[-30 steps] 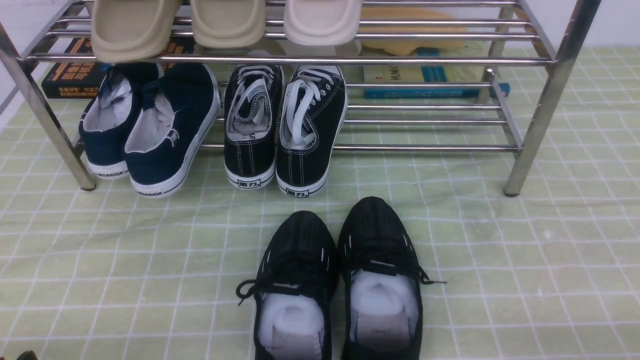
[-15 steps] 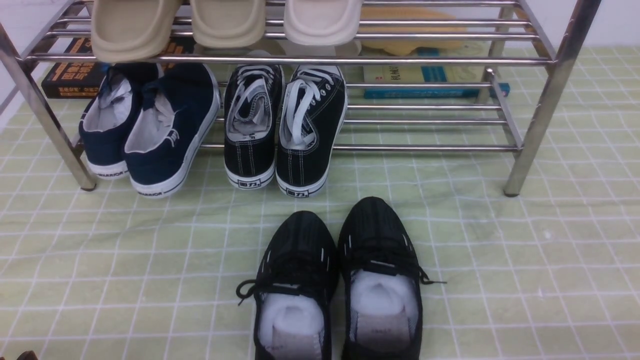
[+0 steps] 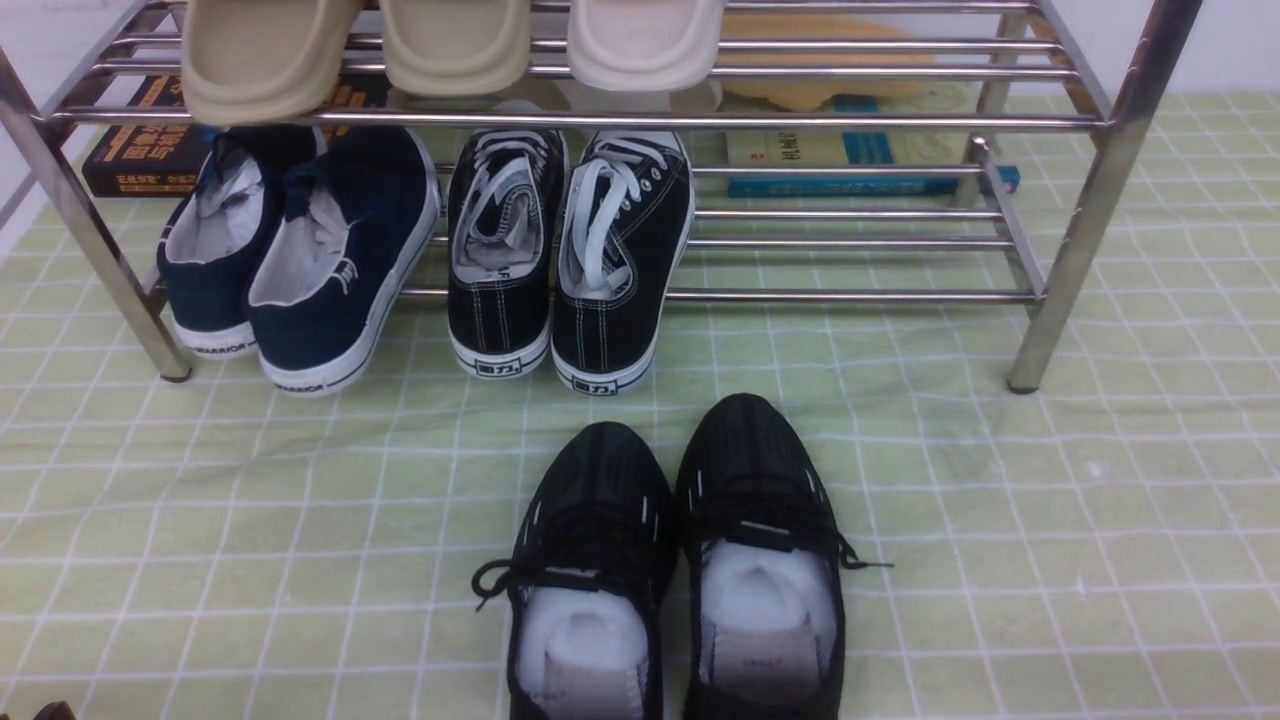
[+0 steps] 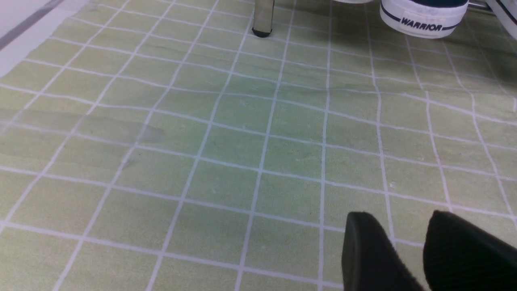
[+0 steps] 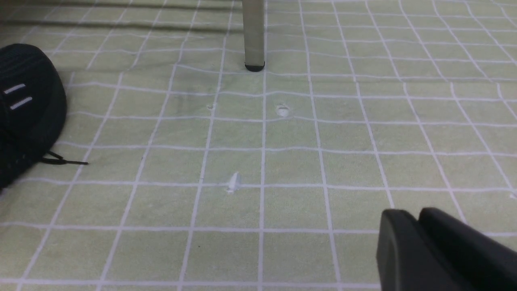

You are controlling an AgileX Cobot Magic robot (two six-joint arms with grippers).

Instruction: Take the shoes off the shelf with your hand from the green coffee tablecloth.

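Shoes (image 3: 680, 570) sit side by side on the green coffee tablecloth (image 3: 1050, 560), toes toward the shelf (image 3: 1060, 250), apparently already taken off it, while the left gripper (image 4: 408, 246) hangs slightly parted and empty and the right gripper (image 5: 418, 226) nearly closed, holding nothing.

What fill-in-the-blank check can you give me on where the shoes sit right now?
The all-black shoes rest on the ___ tablecloth.
On the shelf's lower tier, beside the navy sneakers, black canvas sneakers have ___ laces.
The beige slippers sit on the ___ tier.
Missing: green; white; upper.
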